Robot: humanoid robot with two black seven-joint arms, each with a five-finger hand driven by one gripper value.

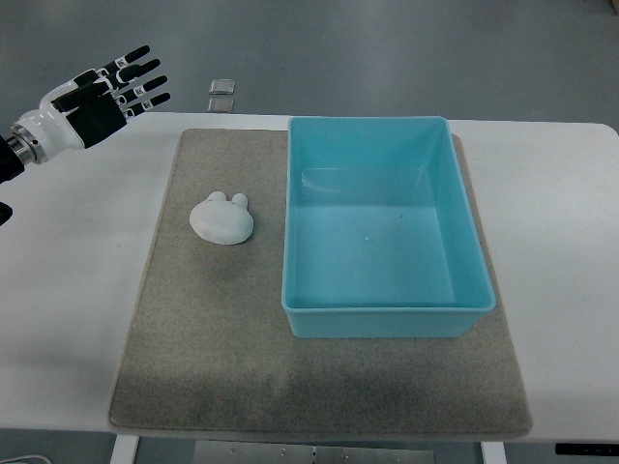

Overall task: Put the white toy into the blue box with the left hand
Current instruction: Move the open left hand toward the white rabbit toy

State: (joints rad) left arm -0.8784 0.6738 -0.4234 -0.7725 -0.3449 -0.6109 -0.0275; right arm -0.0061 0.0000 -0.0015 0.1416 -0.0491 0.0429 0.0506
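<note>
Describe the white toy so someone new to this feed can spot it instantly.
Find the grey mat covering most of the white table, then the big blue box on the mat's right half. The white toy lies on the mat just left of that box, apart from it. It is a small rounded lump with two ear-like bumps, the only loose object on the mat.

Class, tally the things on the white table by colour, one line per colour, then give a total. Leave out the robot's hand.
White: 1, the white toy
Blue: 1, the blue box
Grey: 1, the mat under both
Total: 3
</note>
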